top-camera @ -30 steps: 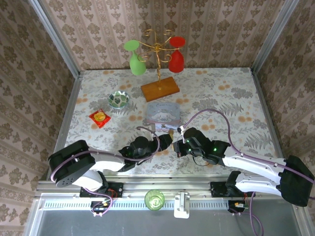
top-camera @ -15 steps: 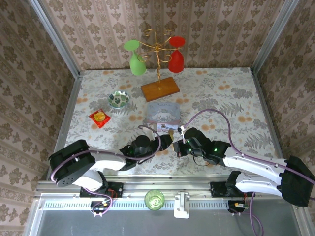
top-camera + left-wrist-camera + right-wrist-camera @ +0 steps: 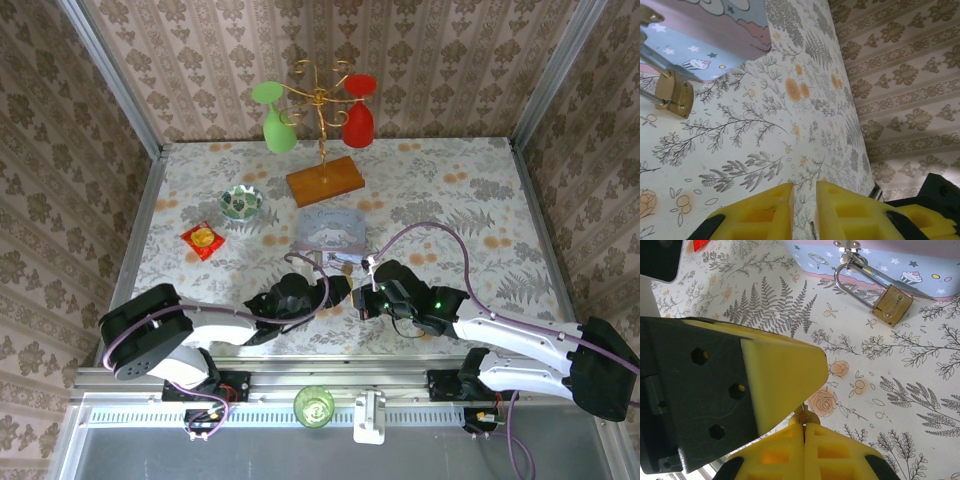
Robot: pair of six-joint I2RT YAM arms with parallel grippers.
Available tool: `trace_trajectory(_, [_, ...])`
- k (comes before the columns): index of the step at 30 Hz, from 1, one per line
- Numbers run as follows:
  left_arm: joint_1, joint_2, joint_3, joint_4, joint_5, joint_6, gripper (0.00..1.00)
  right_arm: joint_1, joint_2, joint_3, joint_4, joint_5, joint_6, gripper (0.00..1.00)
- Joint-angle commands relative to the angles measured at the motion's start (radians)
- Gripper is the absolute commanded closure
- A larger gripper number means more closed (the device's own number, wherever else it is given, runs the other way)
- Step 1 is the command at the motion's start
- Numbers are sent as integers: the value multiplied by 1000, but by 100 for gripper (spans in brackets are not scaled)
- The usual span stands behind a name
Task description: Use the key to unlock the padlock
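Flowered cloth over the table (image 3: 450,180), patterned paper on the walls behind. Near the middle, the tin (image 3: 900,265), lid down, hasp on its near side closed by the padlock (image 3: 892,304): shackle through the hasp, brass body lying tilted on the cloth just beside the tin. Right gripper (image 3: 804,429) pressed together, pinching the key (image 3: 806,417), only a bit of metal visible past the pads, apart from the padlock on its near side. Left gripper (image 3: 804,202) low over the cloth just left of the right one, pads nearly together with a narrow slit between and nothing in it, also apart from the padlock. Step in hand, by the look of it: key gripped, padlock neither steadied nor entered. Next move probably this: close the left on the key in the right, to hand it over or regrip it, and only then line it up with the keyhole, not made out here, and push in straight; little margin with so thin a sliver. Tin's contents hidden. Far left, a bowl (image 3: 241,202), something dark inside, unclear what. At the far edge, a green glass (image 3: 277,125) and a red glass (image 3: 358,118) hung upside down on a stand (image 3: 324,181), so empty.
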Motion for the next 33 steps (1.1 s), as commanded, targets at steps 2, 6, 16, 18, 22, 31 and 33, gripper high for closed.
trace_trajectory(2, [-8, -14, 17, -5, 7, 28, 85, 2, -2, -18, 20, 19, 14, 100])
trace_trajectory(6, [-9, -18, 23, 6, 18, 46, 100, 1, 8, -22, 37, 8, -4, 100])
trace_trajectory(16, [2, -147, -3, -15, 10, 139, 100, -161, -188, -166, 246, -305, -81, 22])
trace_trajectory(18, [5, -171, -12, 6, 18, 156, 100, -225, -261, -203, 302, -379, -66, 20])
trace_trajectory(22, [3, -189, -15, 85, 41, 187, 100, -320, -352, -270, 486, -543, -7, 19])
trace_trajectory(31, [-40, -218, 15, 159, 42, 271, 100, -320, -323, -311, 737, -627, 95, 22])
trace_trajectory(33, [-62, -224, 31, 135, 29, 299, 100, -318, -306, -322, 794, -632, 117, 22])
